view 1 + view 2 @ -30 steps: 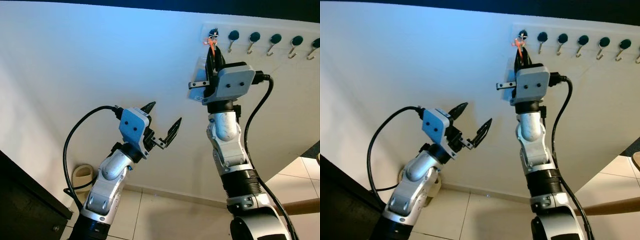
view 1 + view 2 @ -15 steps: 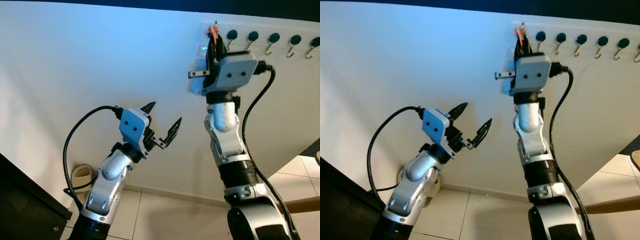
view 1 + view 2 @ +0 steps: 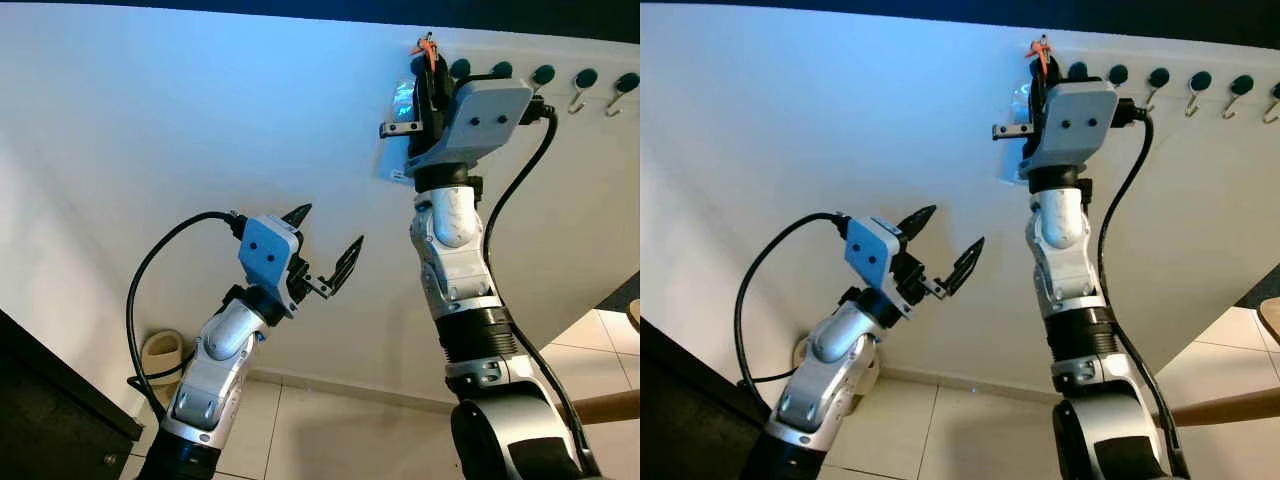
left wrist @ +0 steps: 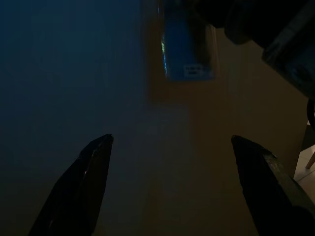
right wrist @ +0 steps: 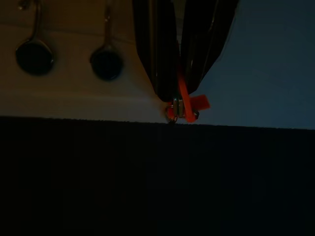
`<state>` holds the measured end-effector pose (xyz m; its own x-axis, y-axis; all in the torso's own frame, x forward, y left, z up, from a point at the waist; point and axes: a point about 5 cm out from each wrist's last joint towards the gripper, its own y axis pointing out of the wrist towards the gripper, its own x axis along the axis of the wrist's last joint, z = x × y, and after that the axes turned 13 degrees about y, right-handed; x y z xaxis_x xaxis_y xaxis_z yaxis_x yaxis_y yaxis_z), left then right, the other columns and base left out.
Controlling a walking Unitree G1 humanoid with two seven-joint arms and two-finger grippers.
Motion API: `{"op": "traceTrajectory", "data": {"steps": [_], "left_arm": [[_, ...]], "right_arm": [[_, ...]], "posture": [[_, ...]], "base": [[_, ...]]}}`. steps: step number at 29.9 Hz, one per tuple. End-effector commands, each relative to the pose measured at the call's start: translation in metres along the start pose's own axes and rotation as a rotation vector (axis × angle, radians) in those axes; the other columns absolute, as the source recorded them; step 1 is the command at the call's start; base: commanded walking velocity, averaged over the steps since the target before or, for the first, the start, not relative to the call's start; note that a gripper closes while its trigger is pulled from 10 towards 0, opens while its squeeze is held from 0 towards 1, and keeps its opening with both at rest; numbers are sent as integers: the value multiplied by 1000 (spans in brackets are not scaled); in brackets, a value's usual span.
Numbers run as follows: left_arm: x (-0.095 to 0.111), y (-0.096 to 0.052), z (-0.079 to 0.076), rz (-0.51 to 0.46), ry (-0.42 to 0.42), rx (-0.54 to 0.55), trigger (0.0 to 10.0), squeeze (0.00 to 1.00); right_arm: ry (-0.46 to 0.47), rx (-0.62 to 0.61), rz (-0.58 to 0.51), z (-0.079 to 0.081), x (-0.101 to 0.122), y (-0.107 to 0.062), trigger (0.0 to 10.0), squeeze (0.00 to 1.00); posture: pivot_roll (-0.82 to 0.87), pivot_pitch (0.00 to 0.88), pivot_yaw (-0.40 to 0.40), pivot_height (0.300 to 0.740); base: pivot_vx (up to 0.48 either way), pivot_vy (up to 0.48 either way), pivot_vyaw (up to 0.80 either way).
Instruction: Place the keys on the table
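The keys show as a small metal ring with an orange strap (image 3: pixel 427 48), held high against the white wall at the left end of the hook rack (image 3: pixel 545 74). My right gripper (image 3: pixel 431 66) is raised at full reach and shut on the strap; the right wrist view shows the orange strap (image 5: pixel 184 105) pinched at the tips of the right gripper (image 5: pixel 179 93). A pale blue tag (image 3: pixel 402 100) hangs from the keys. My left gripper (image 3: pixel 330 230) hovers open in mid-air lower down, holding nothing.
A row of dark-knobbed hooks (image 5: pixel 34 55) runs along the rack to the right of the keys. A black cabinet (image 3: pixel 50 410) stands at the lower left, a beige slipper (image 3: pixel 165 352) lies by the skirting, and a wooden edge (image 3: pixel 610 408) is at the lower right.
My right gripper has risen with the orange-strapped keys, from level with the first hook to the rack's top edge. The left arm has stayed put.
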<state>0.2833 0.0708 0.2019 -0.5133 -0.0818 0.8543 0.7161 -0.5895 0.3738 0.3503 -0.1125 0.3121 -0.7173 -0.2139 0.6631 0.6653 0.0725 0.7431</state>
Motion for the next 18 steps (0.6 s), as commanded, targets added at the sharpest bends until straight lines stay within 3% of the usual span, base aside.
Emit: {"op": "traceTrajectory", "data": {"steps": [1, 11, 12, 13, 14, 18], "left_arm": [[3, 2, -5, -11, -17, -15, 10000, 0], [2, 1, -5, -10, -17, -14, 10000, 0], [2, 1, -5, -11, -17, -14, 10000, 0], [3, 1, -5, -11, -17, -15, 10000, 0], [3, 1, -5, -12, -18, -16, 10000, 0], [3, 1, -6, -14, -19, -19, 10000, 0]], "right_arm": [[14, 30, -8, 4, 0, -4, 10000, 0], [62, 26, 36, -11, -10, -32, 10000, 0], [66, 24, 39, -12, -10, -34, 10000, 235], [67, 24, 41, -12, -10, -35, 10000, 867], [69, 19, 43, -13, -10, -36, 10000, 1000], [78, 4, 41, -14, -9, -37, 10000, 1000]], "posture": [[46, 146, -20, 740], [47, 147, -20, 740], [46, 143, -18, 740], [46, 143, -18, 740], [46, 143, -18, 740], [46, 138, -16, 740]], "base": [[0, 0, 0], [0, 0, 0], [0, 0, 0], [0, 0, 0], [0, 0, 0], [0, 0, 0]]}}
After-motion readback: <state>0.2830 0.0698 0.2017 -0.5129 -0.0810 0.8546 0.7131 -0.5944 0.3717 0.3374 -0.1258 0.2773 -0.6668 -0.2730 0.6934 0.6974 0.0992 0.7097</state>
